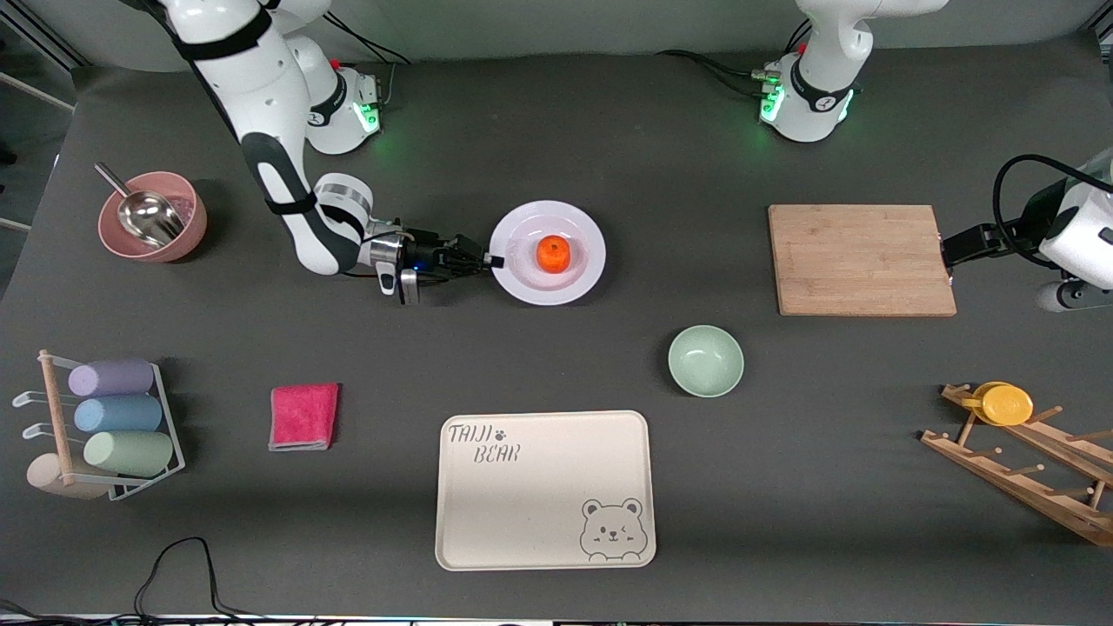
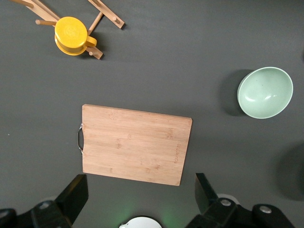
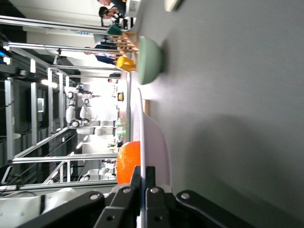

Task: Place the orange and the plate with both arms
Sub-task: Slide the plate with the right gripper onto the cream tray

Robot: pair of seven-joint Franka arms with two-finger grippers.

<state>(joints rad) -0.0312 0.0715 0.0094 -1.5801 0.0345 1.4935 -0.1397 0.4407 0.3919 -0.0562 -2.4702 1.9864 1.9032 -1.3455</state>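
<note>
The pale lavender-white plate (image 1: pixel 522 280) is in the middle of the table, with the orange (image 1: pixel 553 253) resting at its centre. My right gripper (image 1: pixel 493 260) is level with the table and shut on the plate's rim at the edge toward the right arm's end. The right wrist view shows its fingers (image 3: pixel 136 176) clamped on the thin rim of the plate (image 3: pixel 154 137), with the orange (image 3: pixel 128 161) just past them. The plate is lifted clear of the table. My left gripper (image 1: pixel 952 248) is open and empty, held high over the wooden cutting board (image 2: pixel 135 144).
The cutting board (image 1: pixel 861 259) lies toward the left arm's end. A mint-green bowl (image 1: pixel 705 361) and a cream bear-print tray (image 1: pixel 543 489) are nearer the camera than the plate. A pink cloth (image 1: pixel 303 416), a pink bowl with a scoop (image 1: pixel 153 217), a cup rack (image 1: pixel 113 426) and a wooden rack with a yellow cup (image 1: pixel 1004 404) stand around the edges.
</note>
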